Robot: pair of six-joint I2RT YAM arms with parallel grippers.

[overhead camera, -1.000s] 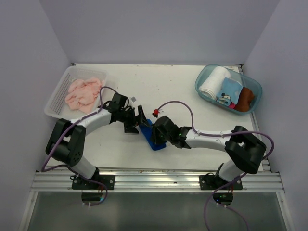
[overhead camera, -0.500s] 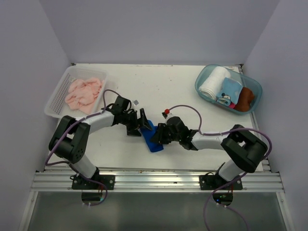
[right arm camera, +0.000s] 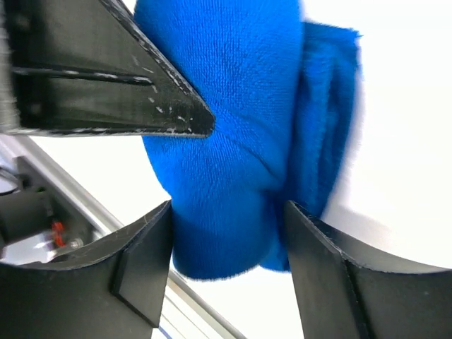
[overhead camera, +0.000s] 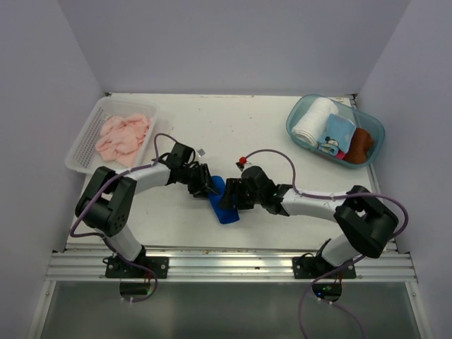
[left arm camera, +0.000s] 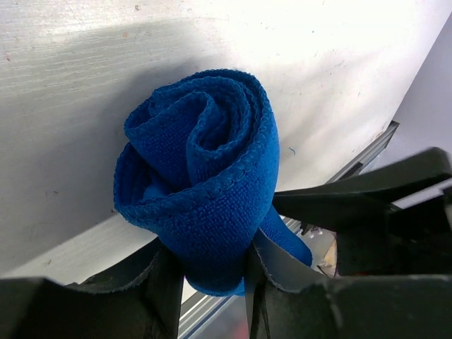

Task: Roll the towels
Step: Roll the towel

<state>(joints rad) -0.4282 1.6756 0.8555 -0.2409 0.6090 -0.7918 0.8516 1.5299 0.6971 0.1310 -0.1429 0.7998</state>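
A blue towel [overhead camera: 224, 205], rolled into a tight spiral, lies near the middle of the table between both arms. My left gripper [overhead camera: 207, 185] is at its upper-left end. In the left wrist view the roll [left arm camera: 201, 162] is pinched between the left gripper [left arm camera: 212, 265] jaws, shut on it. My right gripper [overhead camera: 229, 199] sits at the opposite end. In the right wrist view its jaws [right arm camera: 227, 226] stand open on either side of the roll [right arm camera: 226, 141], with one left finger [right arm camera: 106, 78] crossing above.
A white mesh basket [overhead camera: 83, 145] at the back left holds pink towels [overhead camera: 123, 136]. A teal tub [overhead camera: 296, 113] at the back right holds a white roll [overhead camera: 313, 121], a light blue towel [overhead camera: 339, 131] and a brown towel [overhead camera: 360, 143]. A metal rail [overhead camera: 226, 265] borders the near edge.
The left gripper has moved in and closed on the end of the blue roll. The right gripper has opened its jaws from the roll.
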